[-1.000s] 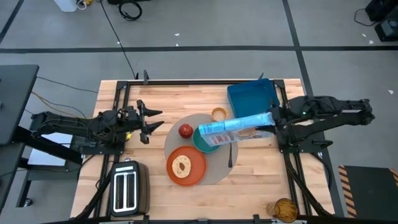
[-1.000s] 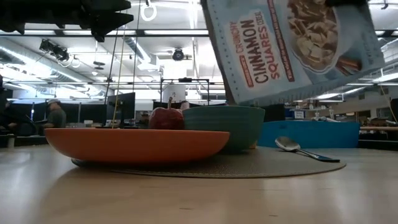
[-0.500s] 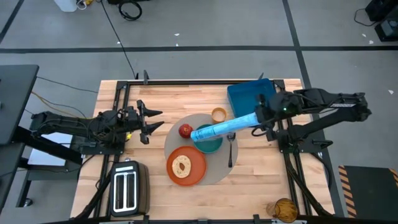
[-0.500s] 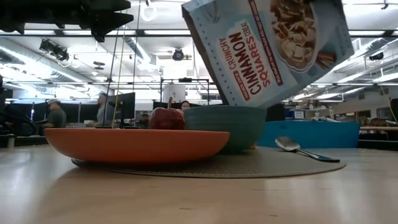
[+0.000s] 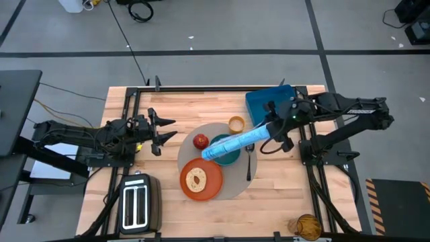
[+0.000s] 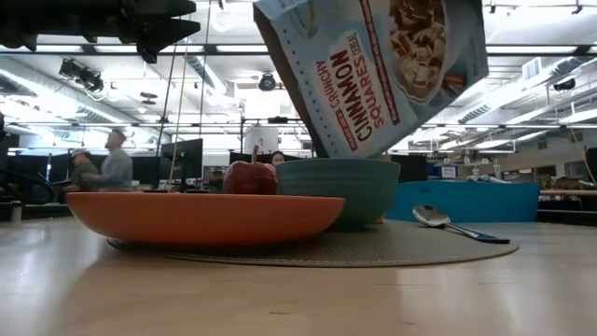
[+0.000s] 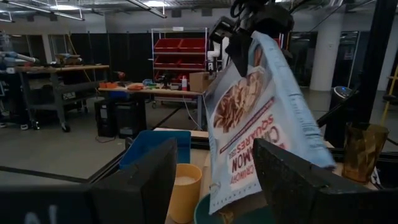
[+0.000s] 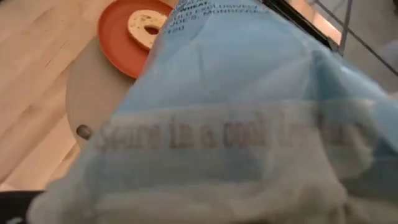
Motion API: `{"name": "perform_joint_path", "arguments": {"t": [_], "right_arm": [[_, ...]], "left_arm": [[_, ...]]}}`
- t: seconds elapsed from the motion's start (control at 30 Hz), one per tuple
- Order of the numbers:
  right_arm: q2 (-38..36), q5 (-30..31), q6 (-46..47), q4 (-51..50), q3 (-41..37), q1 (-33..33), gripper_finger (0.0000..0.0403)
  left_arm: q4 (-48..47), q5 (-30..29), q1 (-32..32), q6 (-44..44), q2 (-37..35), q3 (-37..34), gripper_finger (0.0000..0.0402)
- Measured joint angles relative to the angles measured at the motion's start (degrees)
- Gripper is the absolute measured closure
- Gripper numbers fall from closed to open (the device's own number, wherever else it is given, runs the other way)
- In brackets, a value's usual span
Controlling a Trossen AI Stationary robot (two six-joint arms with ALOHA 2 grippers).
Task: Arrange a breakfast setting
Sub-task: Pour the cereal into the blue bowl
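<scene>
High view, left to right: left gripper [image 5: 163, 130] idling over the tabletop [image 5: 175, 101], jaws half open, holding nothing. Sitting on the mat [image 5: 236, 183]: plate [image 5: 201, 189] carrying a bagel half [image 5: 197, 178], apple [image 5: 200, 141], bowl [image 5: 230, 157], cup [image 5: 236, 124], spoon [image 5: 248, 161]. Tilting over the bowl, cereal bag [image 5: 238, 142], gripped by the right gripper [image 5: 277, 128], jaws clamping its upper end.

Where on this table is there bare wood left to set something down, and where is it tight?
Free: the strip right of the toaster, below the mat, and the far edge left of the tray. Crowded: the mat, where plate, apple, bowl and spoon cluster under the cereal bag.
</scene>
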Motion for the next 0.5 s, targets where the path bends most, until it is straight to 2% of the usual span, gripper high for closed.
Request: {"name": "perform_joint_path", "arguments": {"t": [0.17, 0.5], "right_arm": [[3.3, -0.1, -3.6, -3.2, 4.5, 1.6, 0.025], [12.0, 1.7, -4.1, -13.0, 15.4, 2.2, 0.025]], "left_arm": [[0.0, 0.0, 0.0, 0.0, 0.0, 0.0, 0.0184], [0.0, 0.0, 0.0, 0.0, 0.0, 0.0, 0.0184]]}}
